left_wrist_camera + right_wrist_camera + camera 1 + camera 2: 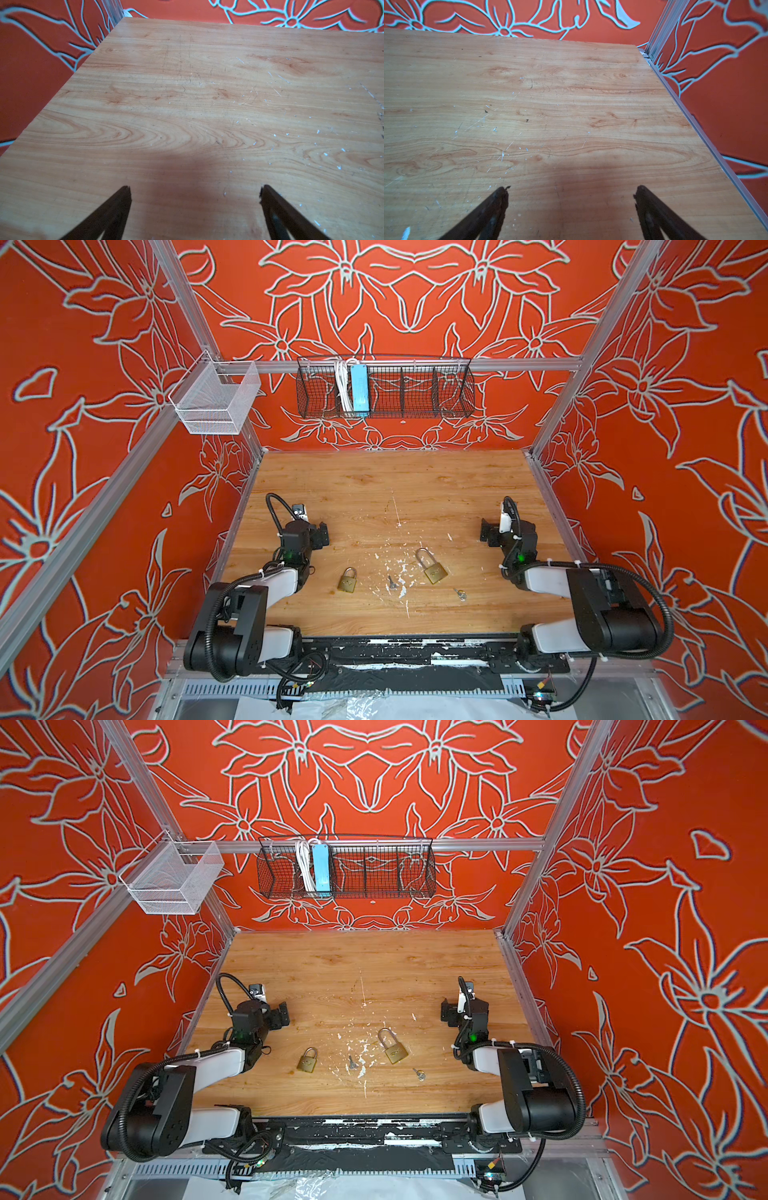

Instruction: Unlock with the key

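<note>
- No word, number, brand or sign can be read in any view.
- The long-shackled padlock (435, 572) has a small dark stamped mark on its brass body. It shows in both top views but is too small to make out.
- The short-shackled padlock (347, 582) has a similar mark on its body, also illegible.
- The blue box (359, 387) beside the white cable (343, 389) in the wire basket (415, 406) has no print large enough to read.

Black-and-white arms (245, 614) carry ribbed black cable hoses (590, 566) and green lights (520, 558).
</note>
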